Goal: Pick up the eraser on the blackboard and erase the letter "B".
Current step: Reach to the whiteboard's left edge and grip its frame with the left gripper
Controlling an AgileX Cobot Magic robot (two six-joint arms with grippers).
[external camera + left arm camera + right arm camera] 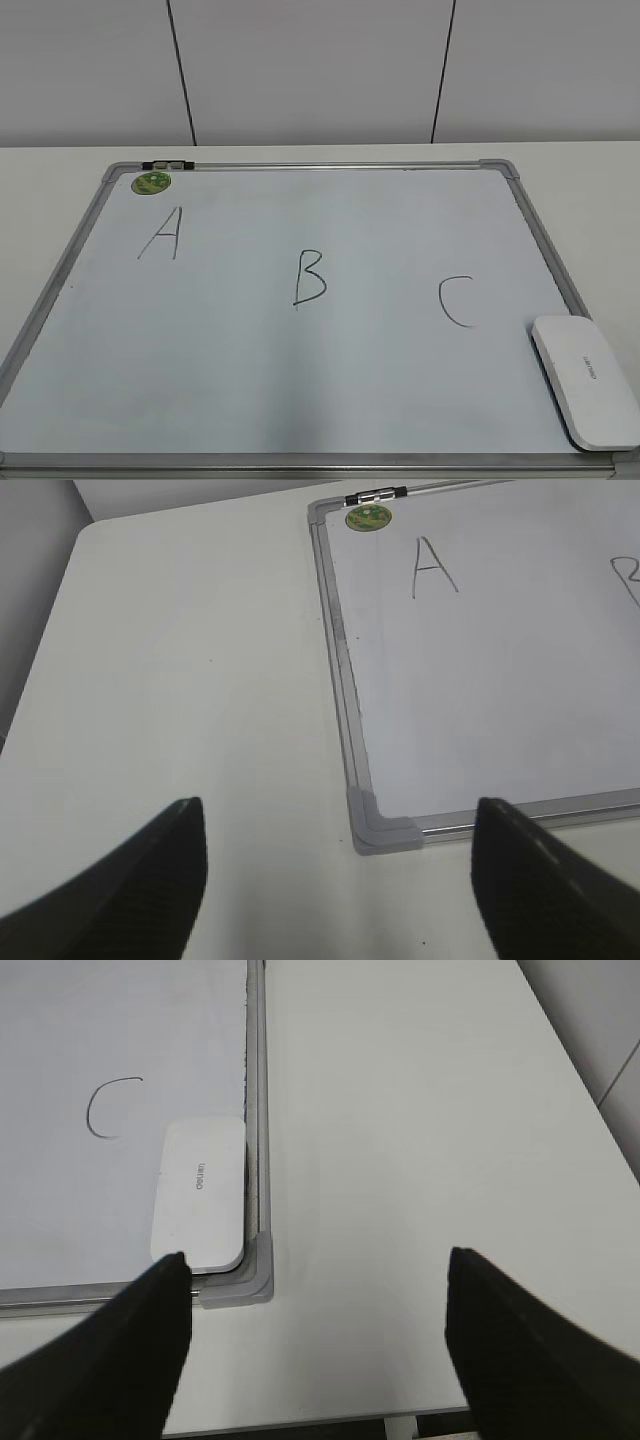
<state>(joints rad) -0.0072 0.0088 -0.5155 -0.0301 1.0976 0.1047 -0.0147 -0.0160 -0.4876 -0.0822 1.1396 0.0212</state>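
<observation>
The blackboard (300,400) lies flat on the white table, with a silver frame and a green sticker (152,182) at its far left corner. The letter "B" (309,278) stands in the middle, between "A" (161,234) and "C" (457,301). The white eraser (586,378) lies on the board's near right corner; it also shows in the right wrist view (200,1192). My right gripper (318,1270) is open and empty, over bare table just right of that corner. My left gripper (340,815) is open and empty, by the board's near left corner (385,825). Neither gripper shows in the exterior view.
The white table (420,1140) runs on to the right of the board, with its front edge (330,1422) close under my right gripper. More bare table (190,670) lies left of the board. A grey wall stands behind.
</observation>
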